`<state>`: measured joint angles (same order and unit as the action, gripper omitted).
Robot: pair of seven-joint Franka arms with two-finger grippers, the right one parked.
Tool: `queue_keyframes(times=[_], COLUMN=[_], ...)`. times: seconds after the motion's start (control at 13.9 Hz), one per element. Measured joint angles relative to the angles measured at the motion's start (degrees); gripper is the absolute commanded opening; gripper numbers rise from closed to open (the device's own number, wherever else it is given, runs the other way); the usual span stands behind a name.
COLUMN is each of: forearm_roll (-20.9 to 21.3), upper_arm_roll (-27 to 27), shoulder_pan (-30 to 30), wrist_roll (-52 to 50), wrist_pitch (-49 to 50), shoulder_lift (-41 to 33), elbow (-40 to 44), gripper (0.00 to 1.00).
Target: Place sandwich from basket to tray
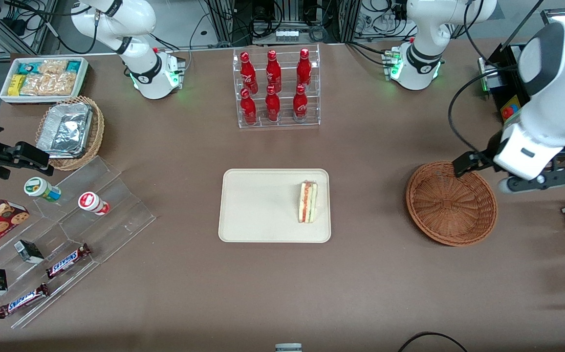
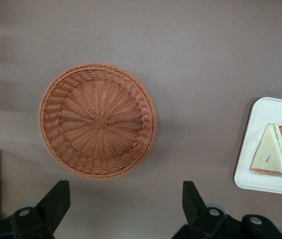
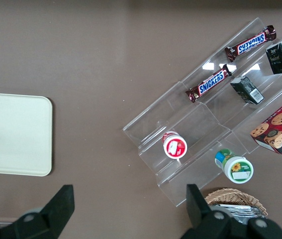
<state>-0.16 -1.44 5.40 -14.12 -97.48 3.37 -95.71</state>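
Surface: brown, carries everything.

Tray: flat on the surface, roughly mid-surface, nearer the front camera than the bottle rack. Well apart from the basket.

Basket: sits toward the working arm's end of the surface, upright, nothing in it. Wrist view shows its whole woven bowl bare.

Sandwich: on the tray, at the tray's end closest to the basket, just inside the rim. Standing on edge per the wrist view, broad bread face toward the basket, red and green filling layers along one edge. Long edge runs parallel to the tray's short side.

Tool: up in the air over the basket's rim, on the edge farther from the front camera and toward the working arm's end. Fingers spread wide, nothing between them; only bare surface and the basket's rim show in the gap.

Sandwich vs tool: well apart, no contact. The basket lies under the tool; the sandwich is off to the side, toward the parked arm's end, with a strip of bare surface between basket and tray.
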Motion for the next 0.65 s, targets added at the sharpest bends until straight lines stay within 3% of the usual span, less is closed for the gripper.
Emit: queue_keyframes(times=[0.65], forearm_roll=[0.1], upper_arm_roll=[0.0], shoulder_pan=[-3.5], wrist_roll=[7.0], wrist_pitch=[12.8], shoulder_lift=[-6.0], elbow=[5.9], gripper=[1.0])
